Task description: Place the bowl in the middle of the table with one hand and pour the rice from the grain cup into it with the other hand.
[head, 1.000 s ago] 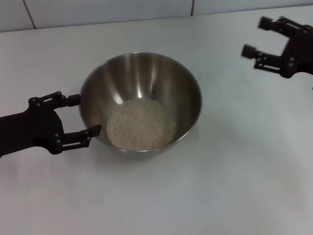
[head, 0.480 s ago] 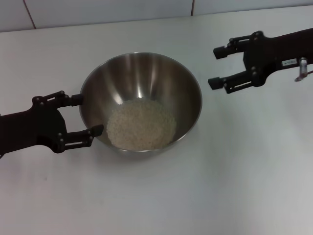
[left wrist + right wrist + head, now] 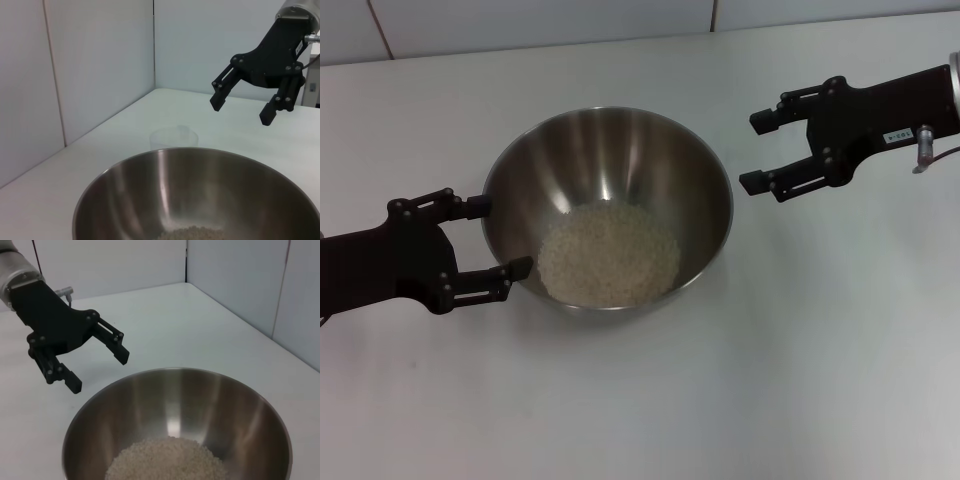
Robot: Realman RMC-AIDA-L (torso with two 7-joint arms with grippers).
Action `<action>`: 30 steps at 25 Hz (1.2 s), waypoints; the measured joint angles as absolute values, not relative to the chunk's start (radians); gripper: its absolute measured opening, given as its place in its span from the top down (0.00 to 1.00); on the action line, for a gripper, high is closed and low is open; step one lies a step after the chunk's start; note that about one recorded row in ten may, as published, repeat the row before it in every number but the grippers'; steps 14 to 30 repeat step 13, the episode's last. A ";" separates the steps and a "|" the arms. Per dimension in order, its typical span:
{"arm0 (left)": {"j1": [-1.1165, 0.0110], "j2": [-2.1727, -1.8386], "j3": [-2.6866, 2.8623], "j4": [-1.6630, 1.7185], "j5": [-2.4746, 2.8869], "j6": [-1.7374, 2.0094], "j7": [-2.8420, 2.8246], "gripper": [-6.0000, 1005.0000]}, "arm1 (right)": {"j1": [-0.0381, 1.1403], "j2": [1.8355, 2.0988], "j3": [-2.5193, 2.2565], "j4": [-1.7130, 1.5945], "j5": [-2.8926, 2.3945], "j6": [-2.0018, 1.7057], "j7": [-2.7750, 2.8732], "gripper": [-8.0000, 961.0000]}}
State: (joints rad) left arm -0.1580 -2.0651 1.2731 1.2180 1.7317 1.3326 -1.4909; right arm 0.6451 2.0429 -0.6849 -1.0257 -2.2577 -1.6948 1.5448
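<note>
A plain white worktop (image 3: 800,380) fills the head view, with pale wall panels running along its far edge at the top of the frame.

The bowl (image 3: 610,150) stands upright near the middle of the frame, slightly left of centre, resting on the worktop. The rice (image 3: 609,253) lies in a loose off-white mound on the bowl's floor, toward the near side. In the left wrist view only the far strip of the rice (image 3: 192,233) shows above the bottom edge of the frame, inside the bowl (image 3: 200,185).

Behind the bowl's far rim in that same view stands the grain cup (image 3: 173,137), upright on the worktop and just beyond the bowl; whether it touches the bowl cannot be told. It looks clear, with no grains visible in it. It does not show in the head view.

The left end effector (image 3: 498,238) sits at the lower left of the head view, released, its 2 fingers spread along the bowl's outer left wall. The upper fingertip lies right at the rim; contact is not clear.

The right end effector (image 3: 757,151) hangs at the upper right of the head view, also released and holding nothing, its fingers pointing toward the bowl and apart from its rim. The left wrist view shows it raised above the worktop beyond the bowl.
</note>
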 joint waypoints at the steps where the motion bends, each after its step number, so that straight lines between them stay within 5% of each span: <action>1: -0.158 -2.065 1.273 1.218 1.732 1.333 -1.491 0.16 | 0.644 2.043 -0.684 -1.026 -2.258 -1.693 1.545 0.15; 30: -0.152 -2.065 1.273 1.218 1.732 1.333 -1.491 0.16 | 0.632 2.050 -0.686 -1.024 -2.255 -1.672 1.540 0.16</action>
